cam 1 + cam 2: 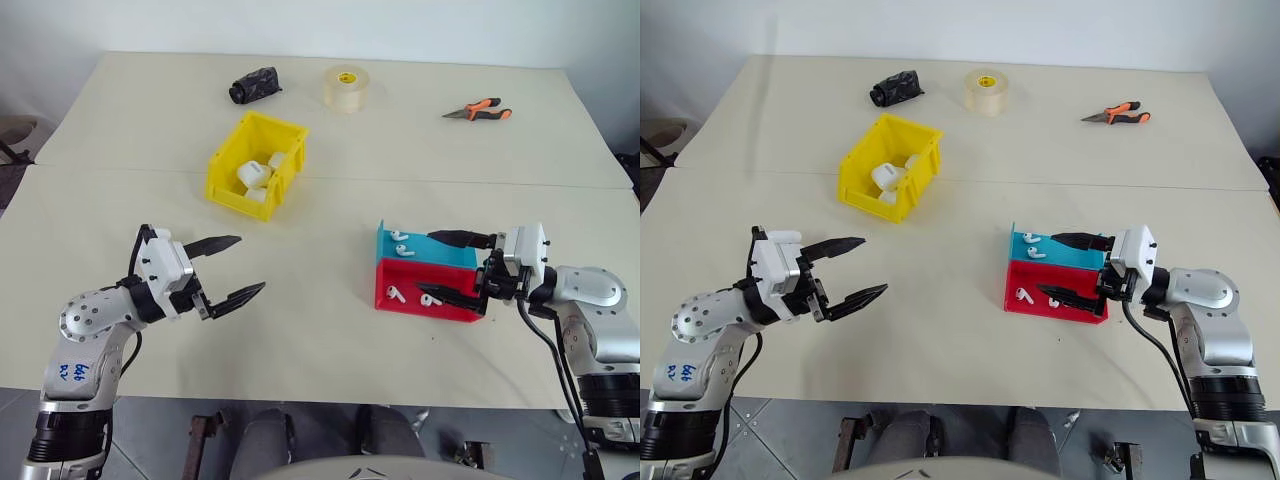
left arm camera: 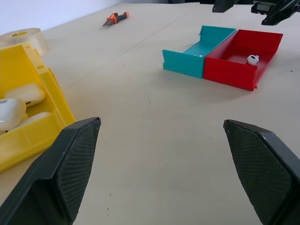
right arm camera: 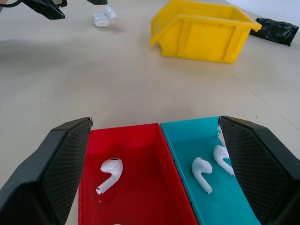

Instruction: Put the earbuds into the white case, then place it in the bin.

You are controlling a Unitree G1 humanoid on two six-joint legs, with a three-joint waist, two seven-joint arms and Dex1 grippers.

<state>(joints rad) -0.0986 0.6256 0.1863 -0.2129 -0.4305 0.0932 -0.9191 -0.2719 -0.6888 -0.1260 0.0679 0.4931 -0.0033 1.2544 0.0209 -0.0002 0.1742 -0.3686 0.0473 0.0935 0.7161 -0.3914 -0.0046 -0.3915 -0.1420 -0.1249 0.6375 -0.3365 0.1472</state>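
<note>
Several white cases (image 1: 254, 176) lie in the yellow bin (image 1: 225, 165) at mid-table. The earbuds rest in two trays at the right: two in the teal one (image 3: 202, 172) and two in the red one (image 3: 110, 170). My right gripper (image 1: 432, 265) is open and level, one finger over each tray, touching nothing. Over bare table at the left, my left gripper (image 1: 250, 263) is open and empty, pointing toward the trays. In the right wrist view a small white case-like thing (image 3: 101, 18) lies on the table beside the left gripper's fingers.
The teal tray (image 1: 440, 256) and the red tray (image 1: 450, 309) stand side by side. At the back of the table are a black bundle (image 1: 254, 85), a roll of clear tape (image 1: 346, 88) and orange-handled pliers (image 1: 480, 110).
</note>
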